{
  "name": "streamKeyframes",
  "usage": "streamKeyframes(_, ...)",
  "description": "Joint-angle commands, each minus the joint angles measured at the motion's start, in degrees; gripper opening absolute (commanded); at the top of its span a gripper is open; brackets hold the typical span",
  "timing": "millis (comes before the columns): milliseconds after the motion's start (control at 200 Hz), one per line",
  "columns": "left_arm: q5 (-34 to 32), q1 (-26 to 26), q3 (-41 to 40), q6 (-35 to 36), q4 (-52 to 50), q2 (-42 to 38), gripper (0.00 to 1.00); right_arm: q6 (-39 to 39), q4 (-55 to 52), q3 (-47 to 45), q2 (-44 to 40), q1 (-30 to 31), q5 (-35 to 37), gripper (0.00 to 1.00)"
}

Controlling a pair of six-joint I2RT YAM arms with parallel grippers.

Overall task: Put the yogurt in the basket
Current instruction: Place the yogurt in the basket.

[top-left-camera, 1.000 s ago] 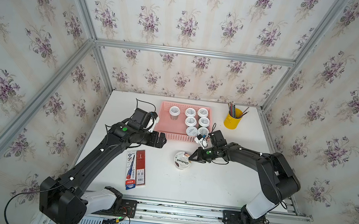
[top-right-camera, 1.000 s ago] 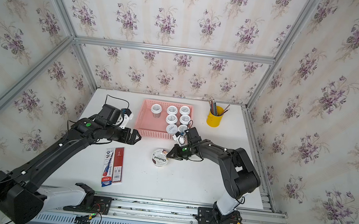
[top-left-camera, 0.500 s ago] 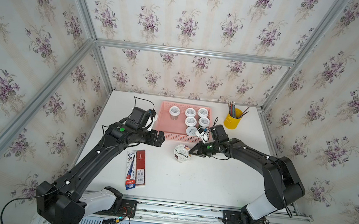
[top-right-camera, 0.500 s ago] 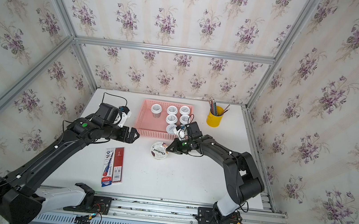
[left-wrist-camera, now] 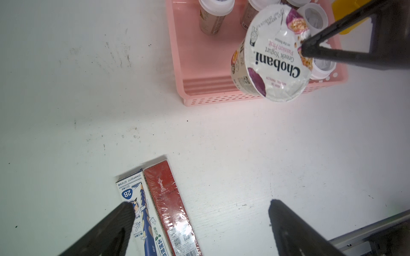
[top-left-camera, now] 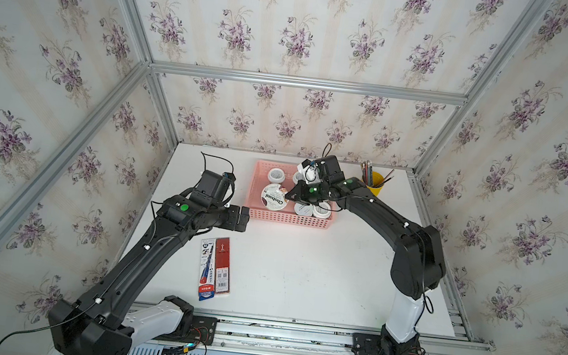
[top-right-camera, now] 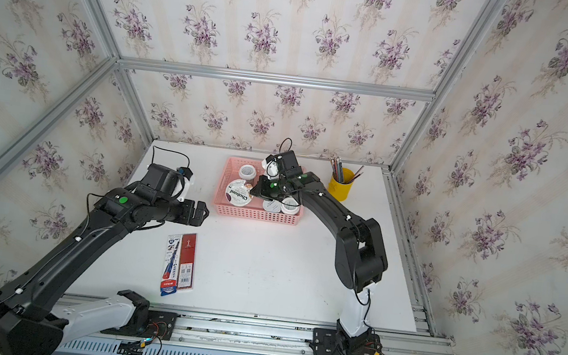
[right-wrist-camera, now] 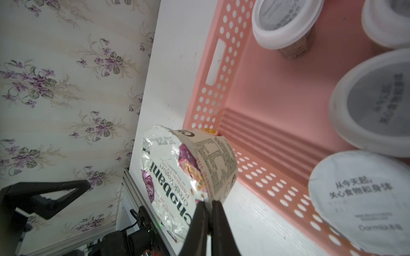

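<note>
Right fingers (right-wrist-camera: 205, 211) pinched shut on the rim of the Chobani yogurt cup (left-wrist-camera: 275, 57). The cup is tilted with its foil lid showing, in the air over the pink basket (top-left-camera: 288, 218) at its front left corner. Small white-lidded yogurt cups (top-left-camera: 275, 175) stand upright inside the basket; some are hidden under the right arm, so the count is unclear. Left fingers (top-left-camera: 240, 218) spread wide, empty, off the basket's front left corner, not touching it. Two pencil boxes (top-left-camera: 215, 269) lie side by side on the bench (top-left-camera: 301, 261) in front of the basket. Yellow pencil cup (top-left-camera: 374, 185) stands past the basket's back right corner.
</note>
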Motion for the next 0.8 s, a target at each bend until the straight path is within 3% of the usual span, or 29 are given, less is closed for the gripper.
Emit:
streamKeyframes(0, -1.1, 0.2, -0.2, 0.6, -0.3, -0.1, 0.99, 1.0, -4.0, 6.9, 5.2, 0.1, 3.5, 0.06)
streamKeyframes(240, 0.1, 1.4, -0.3, 1.0, 0.2, 0.5, 0.99, -0.8, -10.9, 20.6, 15.9, 1.0, 6.9, 0.06)
streamKeyframes(794, 2.0, 2.6, -0.7, 1.0, 0.7, 1.0, 0.99, -2.8, -12.6, 23.5, 21.5, 1.5, 12.1, 0.06)
